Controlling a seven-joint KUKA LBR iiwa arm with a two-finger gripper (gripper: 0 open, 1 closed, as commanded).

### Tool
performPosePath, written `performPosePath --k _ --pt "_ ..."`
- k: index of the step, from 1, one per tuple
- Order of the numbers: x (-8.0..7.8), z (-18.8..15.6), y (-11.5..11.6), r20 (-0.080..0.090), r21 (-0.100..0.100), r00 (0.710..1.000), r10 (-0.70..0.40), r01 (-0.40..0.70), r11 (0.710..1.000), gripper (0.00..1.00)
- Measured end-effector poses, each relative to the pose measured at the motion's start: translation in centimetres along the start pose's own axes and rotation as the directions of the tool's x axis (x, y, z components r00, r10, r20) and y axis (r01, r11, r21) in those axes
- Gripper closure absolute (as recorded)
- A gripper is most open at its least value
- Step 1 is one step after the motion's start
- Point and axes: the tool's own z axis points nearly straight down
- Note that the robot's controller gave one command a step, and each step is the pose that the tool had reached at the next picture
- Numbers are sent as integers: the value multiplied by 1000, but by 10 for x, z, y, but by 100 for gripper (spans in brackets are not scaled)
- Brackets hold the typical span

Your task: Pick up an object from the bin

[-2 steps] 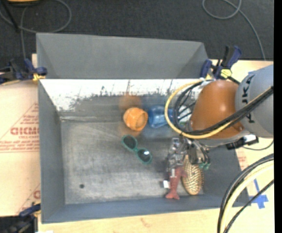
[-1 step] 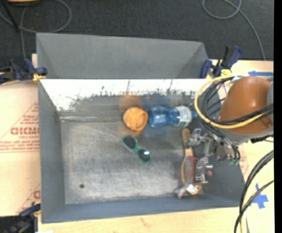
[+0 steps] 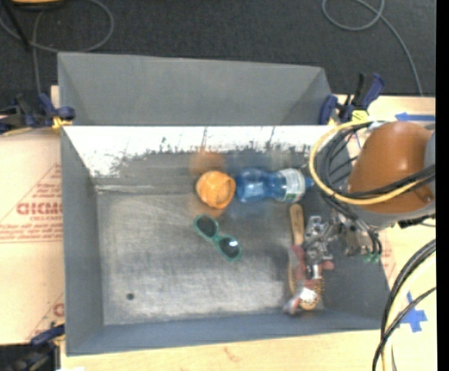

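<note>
Judging from the gripper (image 3: pixel 314 247) poised just beside the long wooden-handled tool (image 3: pixel 296 222) along the right side of the bin (image 3: pixel 79 230), we cannot tell whether it is spread or pressed together, so we would centre it across the handle before squeezing.

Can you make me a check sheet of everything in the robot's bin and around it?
Surface: grey bin, its floor scuffed.
Job's things: orange ball beside a blue bottle lying by the far wall; green sunglasses mid-floor; long wooden-handled tool along the right wall.
Clutter: orange-and-black handheld device on the carpet; clamps and cardboard at the bin's edges.
Grippers: gripper low over the wooden-handled tool.
Cables: cables looped at the robot's wrist.
Surroundings: dark carpet around the bin.
</note>
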Motion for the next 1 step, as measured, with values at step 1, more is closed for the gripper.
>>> performPosePath --k 1 --pt "0 0 0 0 0 1000 1 -1 1000 100"
